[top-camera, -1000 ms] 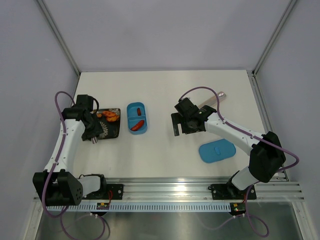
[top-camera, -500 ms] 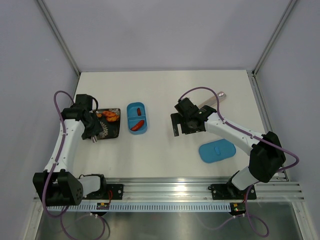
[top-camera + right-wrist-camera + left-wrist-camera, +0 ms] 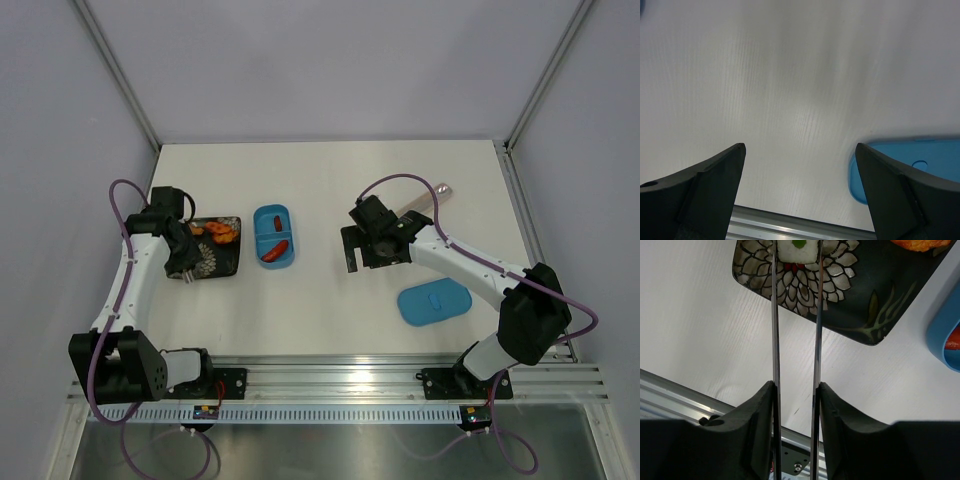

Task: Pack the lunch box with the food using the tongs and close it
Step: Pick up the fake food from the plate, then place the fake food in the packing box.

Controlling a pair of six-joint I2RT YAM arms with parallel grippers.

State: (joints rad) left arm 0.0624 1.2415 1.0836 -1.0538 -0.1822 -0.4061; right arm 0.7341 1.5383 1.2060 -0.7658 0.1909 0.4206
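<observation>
My left gripper (image 3: 796,385) is shut on the silver tongs (image 3: 774,330), one arm against each finger. The two arms reach onto the dark patterned plate (image 3: 860,305) and stand on either side of a pale cream piece of food (image 3: 797,249) with a green spot. Orange food (image 3: 220,232) lies at the plate's far end. The blue lunch box (image 3: 274,237) sits just right of the plate with two red sausage pieces (image 3: 275,252) in it. My right gripper (image 3: 800,150) hangs open and empty over bare table, left of the flat blue lid (image 3: 920,165).
A silver metal piece (image 3: 425,203) lies on the table behind the right arm. The lid (image 3: 434,301) rests near the front right. An aluminium rail (image 3: 330,375) runs along the table's near edge.
The left gripper has squeezed the tongs narrower and shifted slightly left over the plate. The right arm has not moved.
</observation>
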